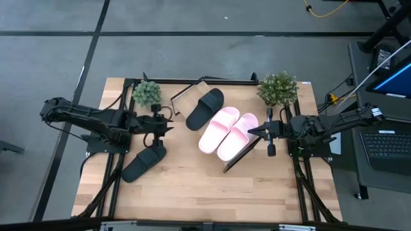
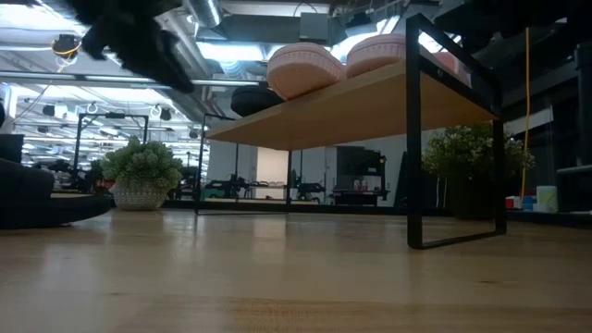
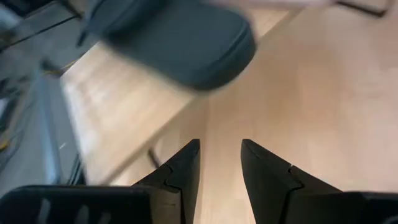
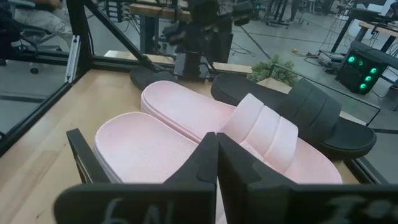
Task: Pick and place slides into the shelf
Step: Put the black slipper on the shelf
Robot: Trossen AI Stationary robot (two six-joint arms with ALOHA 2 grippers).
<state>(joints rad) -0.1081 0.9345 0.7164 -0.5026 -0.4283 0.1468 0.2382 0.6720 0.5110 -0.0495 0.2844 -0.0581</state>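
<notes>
The shelf (image 1: pixel 183 95) stands slantwise across the table's middle. On its board lie one black slide (image 1: pixel 205 109) and both pink slides (image 1: pixel 218 128) (image 1: pixel 238 136), soles down. The second black slide (image 1: pixel 144 163) lies flat on the table toward the near left. My left gripper (image 1: pixel 168 126) hovers open between the two black slides; its wrist view shows the shelf's black slide (image 3: pixel 180 43) ahead of the left gripper (image 3: pixel 221 152). My right gripper (image 1: pixel 252 133) is shut, level at the right pink slide's outer side (image 4: pixel 155 149). The low view shows the pink slides (image 2: pixel 305 69) on the shelf's board (image 2: pixel 351 106). My right gripper (image 4: pixel 216 146) comes level from the table's right, its shut fingertips at the outer side edge (image 1: pixel 248 136) of the right pink slide. I cannot tell whether they touch it. The slide lies flat on the shelf's board.
Two potted plants (image 1: pixel 147 93) (image 1: pixel 277 88) stand at the far edge, one behind each arm. The shelf's black frame leg (image 2: pixel 413 157) stands on the table. Bare tabletop (image 1: pixel 205 192) lies toward the near edge. A laptop (image 1: pixel 385 144) sits beyond the right side.
</notes>
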